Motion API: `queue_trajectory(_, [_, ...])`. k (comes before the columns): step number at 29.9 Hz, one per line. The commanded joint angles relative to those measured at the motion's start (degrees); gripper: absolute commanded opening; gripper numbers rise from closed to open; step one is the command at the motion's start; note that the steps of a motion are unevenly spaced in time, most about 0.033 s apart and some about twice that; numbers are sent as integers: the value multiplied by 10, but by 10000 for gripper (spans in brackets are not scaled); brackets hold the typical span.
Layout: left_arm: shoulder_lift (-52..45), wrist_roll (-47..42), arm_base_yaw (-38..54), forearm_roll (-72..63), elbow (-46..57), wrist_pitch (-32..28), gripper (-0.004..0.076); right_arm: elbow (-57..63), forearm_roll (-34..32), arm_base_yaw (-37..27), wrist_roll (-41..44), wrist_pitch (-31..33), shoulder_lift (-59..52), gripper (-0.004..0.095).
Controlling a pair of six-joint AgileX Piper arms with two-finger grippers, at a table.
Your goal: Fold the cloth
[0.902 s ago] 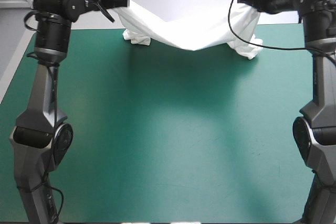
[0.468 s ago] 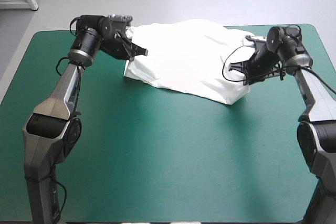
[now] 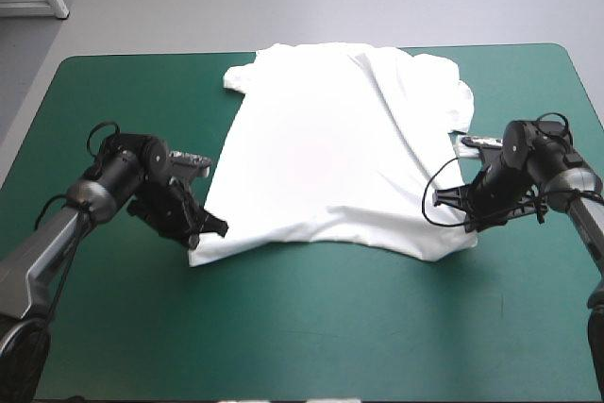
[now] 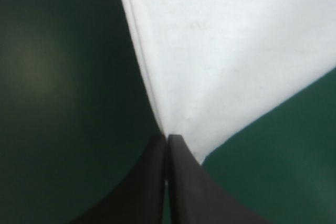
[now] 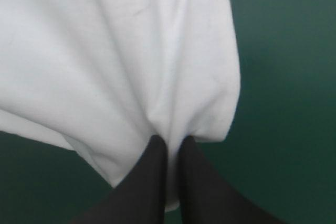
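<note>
Lying spread nearly flat, the white T-shirt (image 3: 330, 148) fills the centre and upper centre of the high view. It rests on the teal-green cover (image 3: 302, 327), with one short sleeve (image 3: 241, 77) poking out toward the upper left and the hem edge turned toward the bottom of the frame.

From where I stand, both arms are down low at the table. At lower left of the frame, the left gripper (image 3: 213, 227) pinches the shirt's near left corner. Its wrist view shows the black fingers (image 4: 157, 182) all but closed, and the point of white cloth (image 4: 226, 51) runs into the tip of the left gripper (image 4: 167, 139).

At right of centre, the right gripper (image 3: 464, 216) holds the opposite hem corner. Seen from its own wrist, the right gripper (image 5: 173, 142) is pinched slightly less narrowly. The fabric (image 5: 121, 51) gathers into soft creases where it enters the pinch and fans out ahead of it.
</note>
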Motion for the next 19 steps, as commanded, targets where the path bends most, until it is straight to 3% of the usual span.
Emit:
queue_trajectory(1, [-101, 12, -2, -22, 72, 27, -9, 34, -25, -6, -2, 31, -66, -19])
queue_trajectory(10, [-291, -42, -2, -115, 169, 46, -9, 163, -36, -6, 11, 35, -176, -19])
queue_trajectory(19, [-353, -110, -55, -180, 264, 46, -9, 288, -23, -6, 15, 38, -238, -19])
